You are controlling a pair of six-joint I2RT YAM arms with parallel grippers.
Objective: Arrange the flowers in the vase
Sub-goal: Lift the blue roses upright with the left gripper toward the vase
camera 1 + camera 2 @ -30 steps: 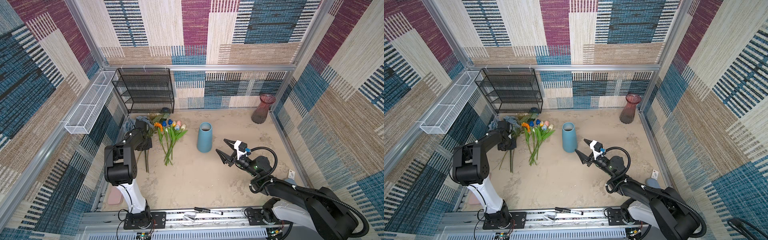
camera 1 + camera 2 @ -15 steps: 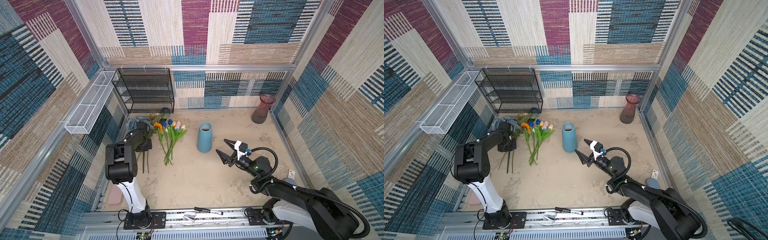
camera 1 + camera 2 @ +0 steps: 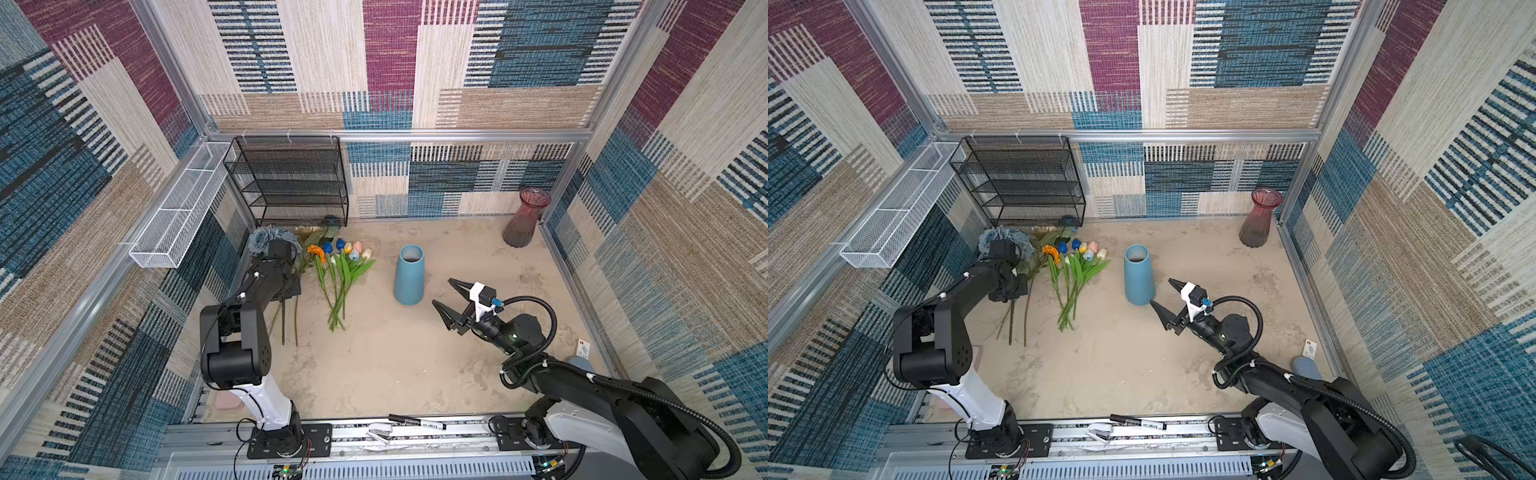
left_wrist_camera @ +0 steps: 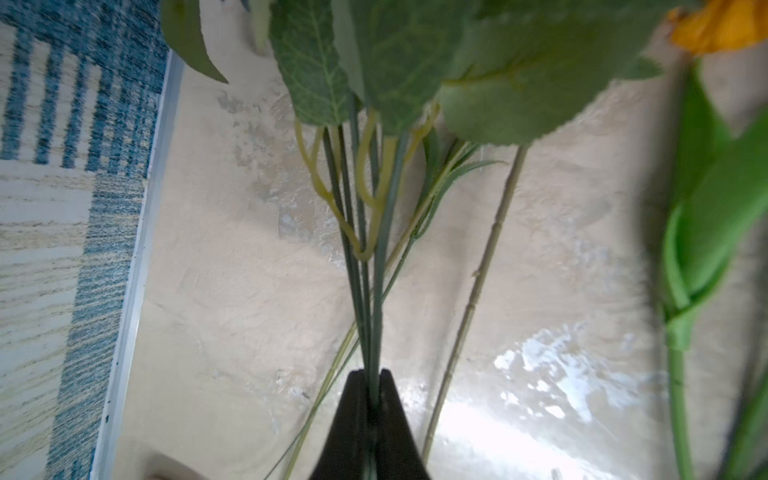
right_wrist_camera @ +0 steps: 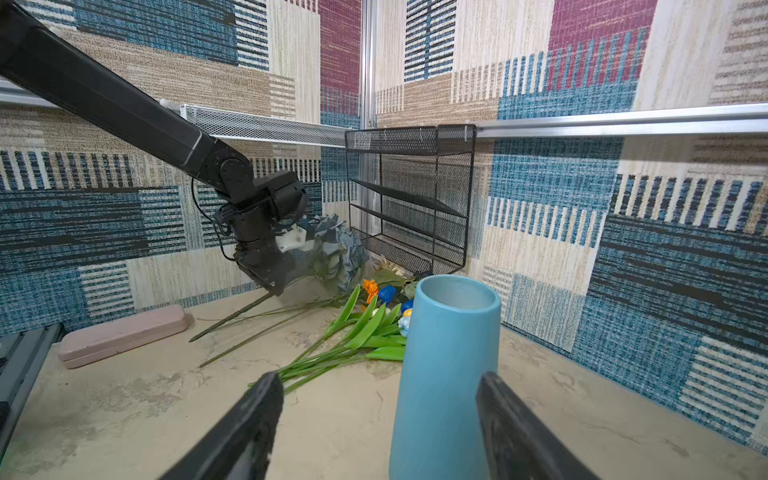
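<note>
Grips a bundle of dark green stems (image 4: 365, 291) with the left gripper (image 4: 372, 384), jaws clenched tight around them close above the table (image 4: 232, 291). Seems to carry the dusty-blue roses (image 3: 266, 240) on those stems, blooms raised at the far left of the table, just in front of the black wire rack (image 3: 291, 183); shows one stem end slanting down from the gripper to the tabletop in the right wrist view.

Holds the right gripper (image 3: 442, 291) spread wide and grasping nothing, near the blue vase (image 3: 409, 274) and aimed at it. Frames the vase's lower body between the two fingers (image 5: 249, 424) in the right wrist view.

Shows the vase upright near the middle of the table. Finds the tulips (image 3: 347, 266) and the orange marigold (image 3: 316, 251) lying flat between the left gripper and the vase, blooms toward the back wall, stems toward the front. Puts a red glass vase (image 3: 524, 218) in the far right corner, a pink case (image 5: 120, 334) at the left edge and a marker (image 3: 417, 422) on the front rail.
</note>
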